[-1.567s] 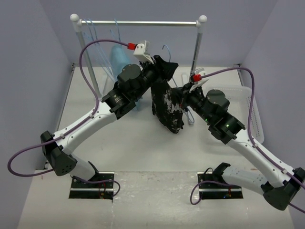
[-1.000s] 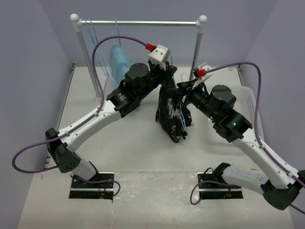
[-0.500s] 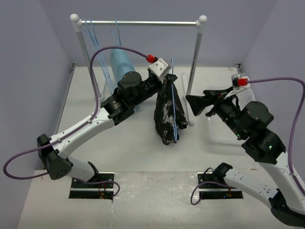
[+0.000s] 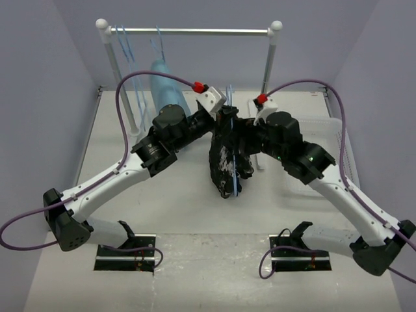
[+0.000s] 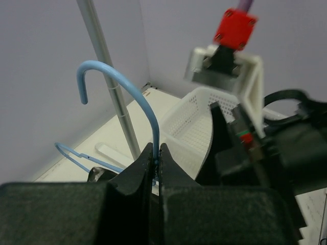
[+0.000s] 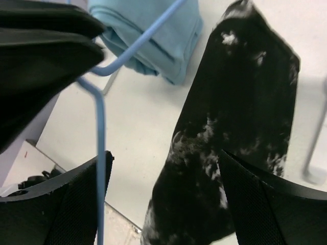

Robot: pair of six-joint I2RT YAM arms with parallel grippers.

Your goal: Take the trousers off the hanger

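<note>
The black, white-speckled trousers [image 4: 224, 153] hang in mid-air over the table from a light-blue wire hanger [image 4: 233, 177]. My left gripper [image 4: 223, 112] is shut on the hanger [image 5: 148, 109] just below its hook; in the left wrist view the jaws [image 5: 156, 149] pinch the wire. From the right, my right gripper [image 4: 242, 135] stands open at the upper part of the trousers. In the right wrist view its fingers [image 6: 164, 158] are spread wide, with the trousers [image 6: 240, 112] between them. The hanger wire [image 6: 100, 132] crosses in front of its left finger.
A clothes rail [image 4: 195, 30] spans the back, with other blue hangers [image 4: 125, 45] and a light-blue garment [image 4: 166, 81] hanging on it. One rail post [image 4: 265, 78] stands just behind the grippers. A white basket [image 4: 342, 140] sits on the table at the right.
My right arm has swung back in from the right and now has its open fingers at the trousers. My left arm has shifted slightly, still holding the hanger.
</note>
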